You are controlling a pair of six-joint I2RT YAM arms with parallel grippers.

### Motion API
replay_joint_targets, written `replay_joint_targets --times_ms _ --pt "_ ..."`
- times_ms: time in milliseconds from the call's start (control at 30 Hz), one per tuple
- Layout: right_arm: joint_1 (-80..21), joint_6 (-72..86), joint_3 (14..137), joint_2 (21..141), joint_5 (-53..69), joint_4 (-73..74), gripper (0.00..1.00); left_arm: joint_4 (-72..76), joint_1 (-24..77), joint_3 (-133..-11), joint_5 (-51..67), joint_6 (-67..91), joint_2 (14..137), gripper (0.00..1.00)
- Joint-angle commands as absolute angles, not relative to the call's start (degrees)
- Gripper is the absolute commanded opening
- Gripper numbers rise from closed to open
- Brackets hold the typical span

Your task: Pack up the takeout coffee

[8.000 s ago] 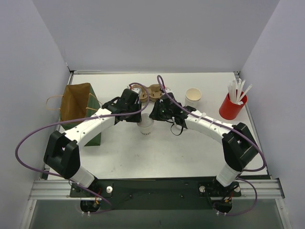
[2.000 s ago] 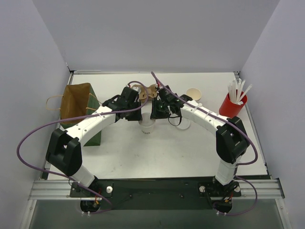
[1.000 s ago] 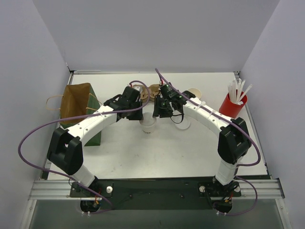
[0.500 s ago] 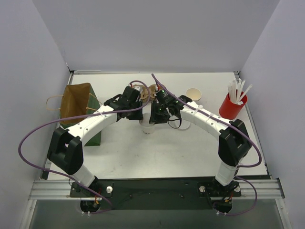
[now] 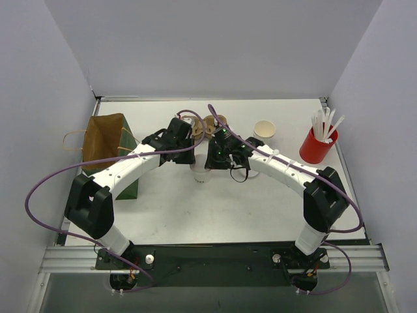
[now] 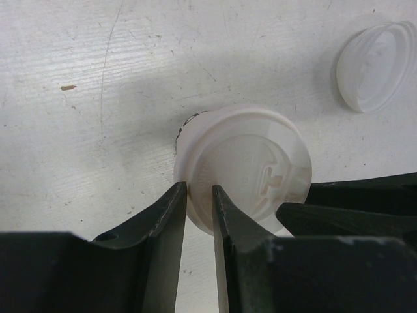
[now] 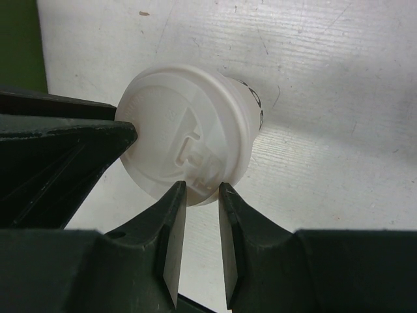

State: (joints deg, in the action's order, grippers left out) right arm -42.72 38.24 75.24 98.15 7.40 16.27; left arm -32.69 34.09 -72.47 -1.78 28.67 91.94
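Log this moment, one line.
lidded cup: upright | left hand: fingertips on its rim | right hand: straddling rim | second cup: unlidded

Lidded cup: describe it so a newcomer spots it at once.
On the white table, look mid-table where the left gripper and right gripper meet: a small white paper cup stands between them. It is the only cup with a lid on; the other white cup, near the red cup, is open.

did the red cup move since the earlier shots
No, the red cup sits in the same spot by the table's right edge as before.
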Motion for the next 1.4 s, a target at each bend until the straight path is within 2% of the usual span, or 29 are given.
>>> replay_joint_targets --times_ms 0,367,600,833,1033,1133,1367 --pt "-45.17 38.67 68.56 101.86 4.31 18.64 0.21 -33.31 34.72 -71.37 -1.05 28.65 93.87 0.33" --pt "-45.35 38.32 65.83 101.78 2.20 18.19 0.21 -33.14 34.63 -70.84 -1.14 28.74 93.43 0.33" --pt "-44.21 35.07 77.32 101.68 1.76 21.70 0.25 -33.66 34.54 -73.30 -0.44 28.57 92.55 0.34" --pt "-42.01 34.45 85.68 102.22 2.81 24.34 0.26 -34.72 33.14 -77.87 0.00 27.86 91.58 0.44" --pt "-40.52 34.10 87.54 99.76 2.72 25.31 0.29 -35.51 30.68 -80.77 0.00 27.07 89.83 0.51" --pt "-40.34 32.79 88.59 99.49 2.81 25.92 0.34 -35.86 29.01 -81.12 0.00 26.90 88.77 0.54" --pt "-42.71 28.57 92.90 102.30 1.32 29.18 0.64 -34.98 23.74 -77.53 -0.70 27.07 83.32 0.58"
